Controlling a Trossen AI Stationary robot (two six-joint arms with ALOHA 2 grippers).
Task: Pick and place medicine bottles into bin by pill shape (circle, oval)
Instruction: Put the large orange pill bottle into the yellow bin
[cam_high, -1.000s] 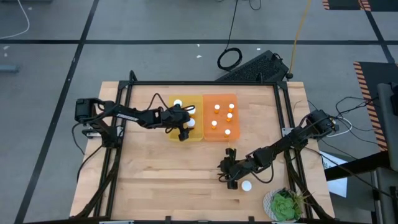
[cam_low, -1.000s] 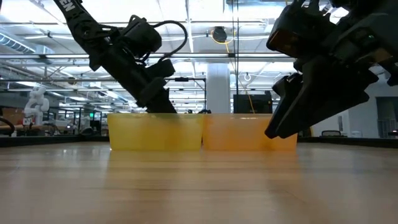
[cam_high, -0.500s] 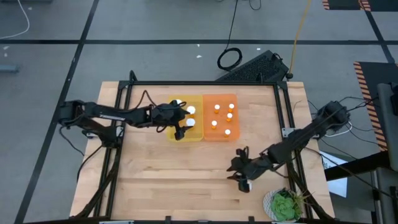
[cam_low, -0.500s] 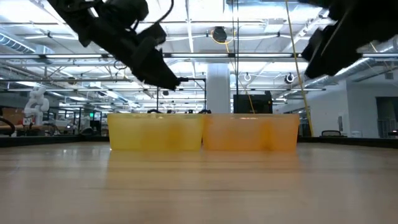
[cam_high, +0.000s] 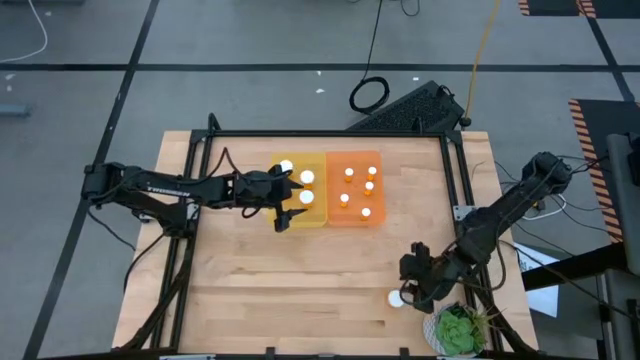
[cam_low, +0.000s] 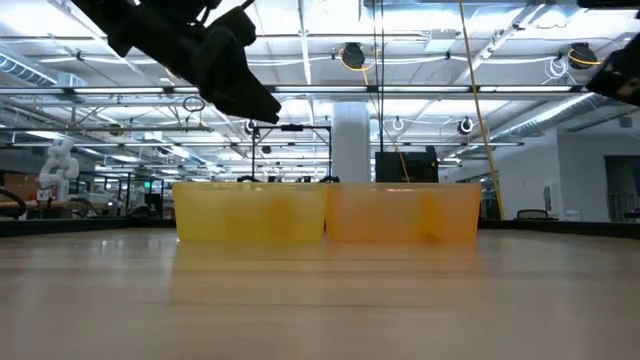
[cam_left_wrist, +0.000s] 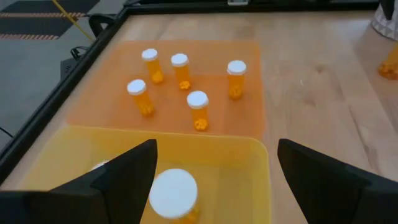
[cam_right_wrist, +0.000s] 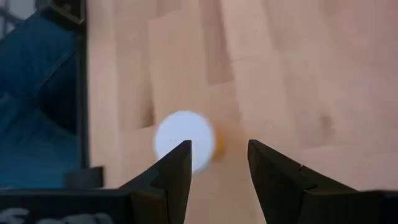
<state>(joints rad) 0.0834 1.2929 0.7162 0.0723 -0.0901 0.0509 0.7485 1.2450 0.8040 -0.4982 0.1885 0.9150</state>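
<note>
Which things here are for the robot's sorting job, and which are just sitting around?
For the job: yellow bin, orange bin, five bottles in the orange bin, bottles in the yellow bin, loose bottle beside the right gripper, left gripper.

Just sitting around: green plant, black slab, cable loop.

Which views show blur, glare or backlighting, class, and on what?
Right wrist view: the lone bottle on the wood is soft and smeared, while the right gripper stands open over it. Low view: bright ceiling lights backlight the left arm into a silhouette above the yellow bin. Left wrist view: the near white cap is out of focus, the five bottles in the orange bin crisper.
</note>
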